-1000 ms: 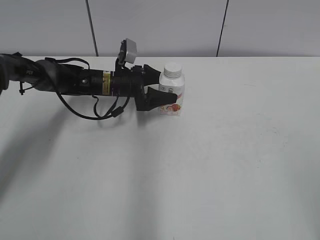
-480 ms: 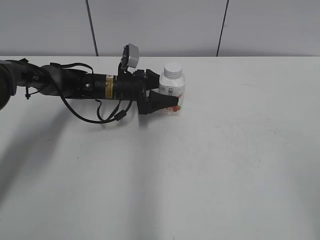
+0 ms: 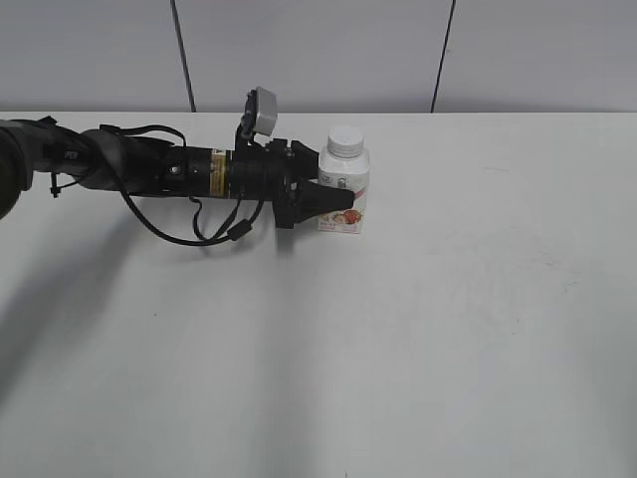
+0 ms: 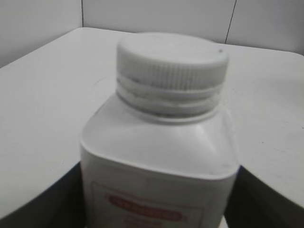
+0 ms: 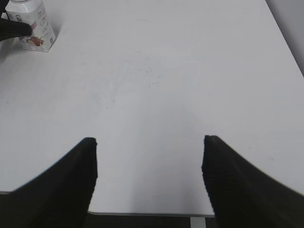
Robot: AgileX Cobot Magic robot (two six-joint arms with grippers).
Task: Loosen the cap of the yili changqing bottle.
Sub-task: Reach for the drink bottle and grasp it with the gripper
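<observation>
The yili changqing bottle (image 3: 350, 171) stands upright on the white table at the back centre, white with a pink-red label. Its ribbed white cap (image 3: 345, 139) is on. My left gripper (image 3: 334, 187) reaches in from the left and is closing around the bottle's body below the shoulders. In the left wrist view the bottle (image 4: 161, 161) fills the frame between the two black fingers (image 4: 156, 211), with the cap (image 4: 171, 61) on top. My right gripper (image 5: 149, 161) is open and empty over the table's near edge, far from the bottle (image 5: 35, 23). It is out of the exterior view.
The white table (image 3: 418, 329) stretches around the bottle. A grey panelled wall (image 3: 318, 50) runs behind the far edge. The left arm and its looping cables (image 3: 189, 214) lie low over the table's left back part.
My left gripper's fingers have begun to close from wide apart around the bottle's body. The bottle has shifted very slightly to the right.
</observation>
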